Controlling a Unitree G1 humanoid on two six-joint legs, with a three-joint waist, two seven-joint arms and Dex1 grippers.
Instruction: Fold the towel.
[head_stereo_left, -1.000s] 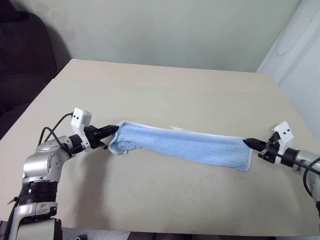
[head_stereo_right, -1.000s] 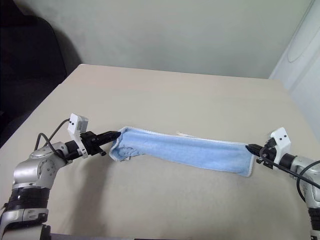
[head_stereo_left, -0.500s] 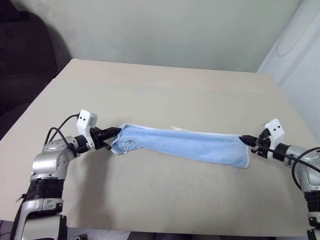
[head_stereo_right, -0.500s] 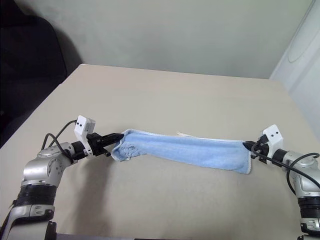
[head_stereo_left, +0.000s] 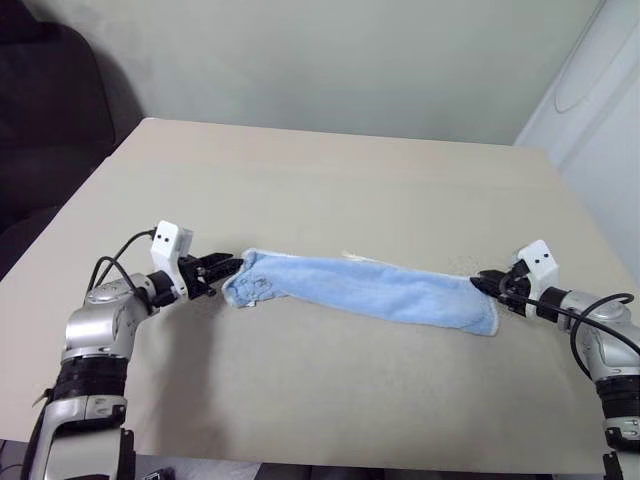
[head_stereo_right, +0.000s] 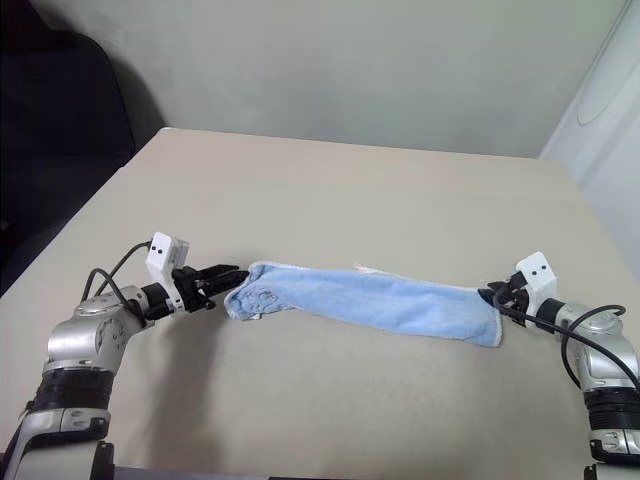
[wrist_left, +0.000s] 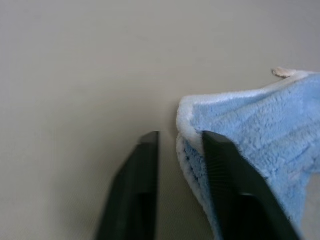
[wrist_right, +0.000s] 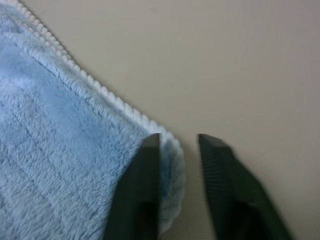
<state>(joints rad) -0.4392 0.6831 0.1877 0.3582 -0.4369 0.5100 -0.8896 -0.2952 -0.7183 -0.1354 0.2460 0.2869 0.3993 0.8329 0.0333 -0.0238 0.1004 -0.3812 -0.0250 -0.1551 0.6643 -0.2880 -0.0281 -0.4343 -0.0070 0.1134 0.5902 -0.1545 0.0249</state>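
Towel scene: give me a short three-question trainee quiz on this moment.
1. True or false: the towel lies stretched out as a long band on the table.
2. Which end of the towel does the left end effector stand at?
A. the robot's left end
B. the robot's right end
C. the middle
3. Fill in: in the right wrist view, the fingers of the right end effector stand ____ at the towel's white-edged corner.

Key: 1 true; 2 A; 3 apart.
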